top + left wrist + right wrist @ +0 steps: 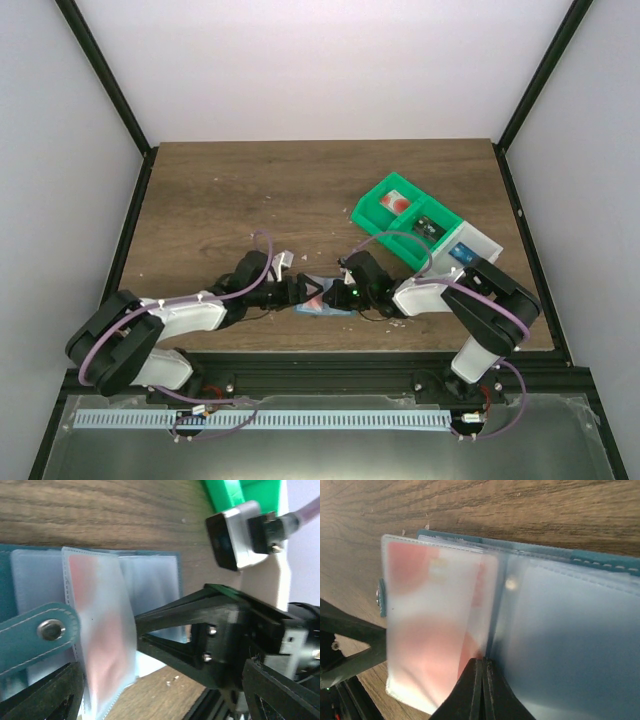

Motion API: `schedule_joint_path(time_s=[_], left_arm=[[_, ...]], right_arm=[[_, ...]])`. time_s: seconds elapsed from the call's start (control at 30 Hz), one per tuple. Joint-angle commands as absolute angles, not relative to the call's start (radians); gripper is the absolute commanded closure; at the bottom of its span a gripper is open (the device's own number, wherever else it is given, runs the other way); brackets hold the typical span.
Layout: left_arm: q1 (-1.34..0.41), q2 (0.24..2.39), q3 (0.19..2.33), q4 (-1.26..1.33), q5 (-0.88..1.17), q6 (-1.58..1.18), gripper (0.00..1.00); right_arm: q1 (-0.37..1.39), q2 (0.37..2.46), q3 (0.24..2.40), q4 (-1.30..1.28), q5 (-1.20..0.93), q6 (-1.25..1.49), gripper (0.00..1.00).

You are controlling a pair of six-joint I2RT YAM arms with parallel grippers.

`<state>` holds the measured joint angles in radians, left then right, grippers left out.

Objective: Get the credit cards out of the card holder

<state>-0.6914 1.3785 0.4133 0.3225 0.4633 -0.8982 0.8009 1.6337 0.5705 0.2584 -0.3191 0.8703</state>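
- The left gripper [291,293] is pointing in from the lower left of the top view. In its own wrist view its black fingers [45,697] are sitting in the two bottom corners, spread wide with nothing between them.
- The right gripper [482,666] is pointing in from the lower right. Its tapered black tips are pressing together on the edge of a frosted sleeve [440,625]. Whether they are also pinching the card inside cannot be told.
- The card holder [322,303] is lying open on the wood-grain table [220,200] at the lower centre of the top view, between the two grippers. It is showing a teal cover, stitched along the rim, and pale blue translucent pockets.
- The left wrist view is showing the teal strap [30,635] and its round metal snap [50,629], lying over the sleeve's lower left.
- A credit card [420,645] is sitting inside the sleeve, showing as blurred red patches on a pale face. Any print is too clouded to read.
- Farther back, at the right of the top view, a green bin [368,216] and a white bin [487,244] are standing side by side, touching.
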Motion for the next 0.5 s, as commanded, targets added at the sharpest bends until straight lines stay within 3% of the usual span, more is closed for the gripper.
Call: schedule_joint_path(time_s=[0.0, 0.47], left_arm=[[-0.693, 1.348, 0.432, 0.382, 0.517, -0.923, 0.12], [-0.702, 1.386, 0.404, 0.533, 0.572, -1.014, 0.12]], right_arm=[[0.807, 1.668, 0.532, 0.178, -0.282, 0.870, 1.00], [0.807, 1.614, 0.498, 0.234, -0.272, 0.879, 0.98]])
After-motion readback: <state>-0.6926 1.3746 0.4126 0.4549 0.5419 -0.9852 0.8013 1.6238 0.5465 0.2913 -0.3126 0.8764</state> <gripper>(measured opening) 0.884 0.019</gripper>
